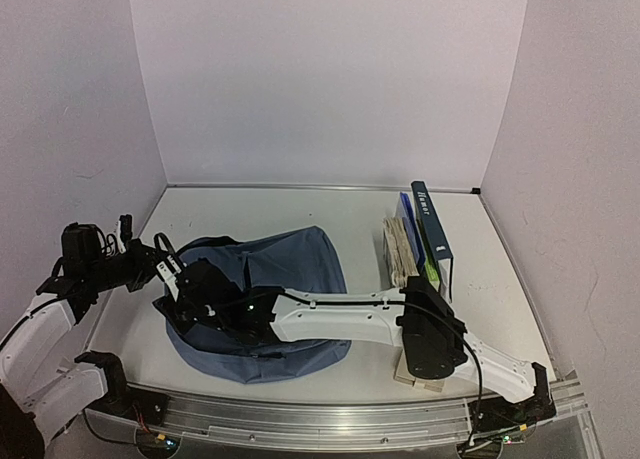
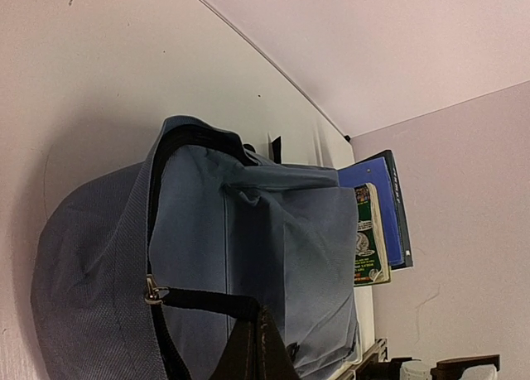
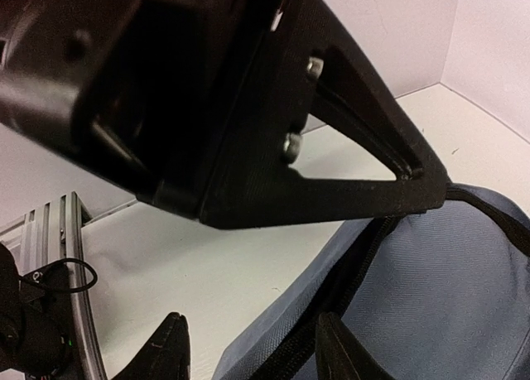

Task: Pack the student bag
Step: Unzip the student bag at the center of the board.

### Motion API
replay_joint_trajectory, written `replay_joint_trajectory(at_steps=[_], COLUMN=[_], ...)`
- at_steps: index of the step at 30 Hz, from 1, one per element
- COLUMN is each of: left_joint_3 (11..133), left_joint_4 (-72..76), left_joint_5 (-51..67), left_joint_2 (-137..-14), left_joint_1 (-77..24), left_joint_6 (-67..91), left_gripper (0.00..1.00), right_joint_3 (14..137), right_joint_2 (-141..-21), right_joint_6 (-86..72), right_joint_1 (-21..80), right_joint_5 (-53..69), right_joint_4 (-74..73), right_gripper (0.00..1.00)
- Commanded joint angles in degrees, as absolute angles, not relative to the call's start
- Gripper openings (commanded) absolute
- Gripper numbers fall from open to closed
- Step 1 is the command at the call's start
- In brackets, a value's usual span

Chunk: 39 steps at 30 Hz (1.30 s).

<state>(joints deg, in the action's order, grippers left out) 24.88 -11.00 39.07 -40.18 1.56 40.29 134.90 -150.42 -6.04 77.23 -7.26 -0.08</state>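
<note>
While the left gripper (image 2: 257, 330) is closed on a dark strap (image 2: 199, 300) of the bag (image 1: 300, 269), the right gripper (image 3: 248, 326) hangs open beside it. The bag lies slumped on the table (image 1: 260, 214) left of centre, nearer the front edge than the back wall.

From the left wrist, the strap runs from a small metal ring (image 2: 152, 291) on the bag's dark-trimmed edge straight into the pinched fingertips. The right wrist view shows the same grip from the other side, with the tip of the left gripper meeting the strap above the blue fabric.

The right arm reaches from its base at the near right across the near part of the bag to its left end. There the right jaws stand apart and straddle the bag's dark-trimmed edge. One finger (image 3: 170, 351) is over bare table and the other is over the blue cloth. Whether either finger touches the fabric cannot be told. The black body of the left gripper sits just above and close in front of these jaws, filling much of that view.

A row of books (image 1: 420, 244) stands on the far right of the table, well apart from the bag, with a dark blue one on the outside and a green-covered one next to it. A pale wooden block (image 1: 418, 377) shows under the right arm's elbow at the near edge. A metal rail (image 1: 330, 419) runs along the front of the table.
</note>
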Motion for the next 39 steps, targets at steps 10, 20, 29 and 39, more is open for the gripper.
replay_joint_trajectory(at_steps=[10,20,29,39], left_joint_3=[26.45,26.37,26.36,29.64], left_joint_4=[-9.8,-10.24,-9.72,-13.97], left_joint_5=[41.13,41.1,41.07,32.09], left_joint_2=[-40.07,-39.3,-39.56,-44.4], left_joint_1=[1.67,1.68,1.68,1.76], left_joint_6=[40.16,40.5,40.76,40.14], left_gripper=[0.0,0.0,0.0,0.0], right_joint_3=[138.72,139.91,139.07,115.2], right_joint_2=[-153.81,-155.08,-153.89,-136.15], right_joint_6=[-8.7,-18.16,-16.4,-10.88], right_joint_1=[77.08,77.0,77.02,78.21], right_joint_5=[-10.29,-11.34,-5.47,1.74], right_joint_4=[0.0,-1.59,-0.87,12.68], right_gripper=[0.44,0.46,0.05,0.0])
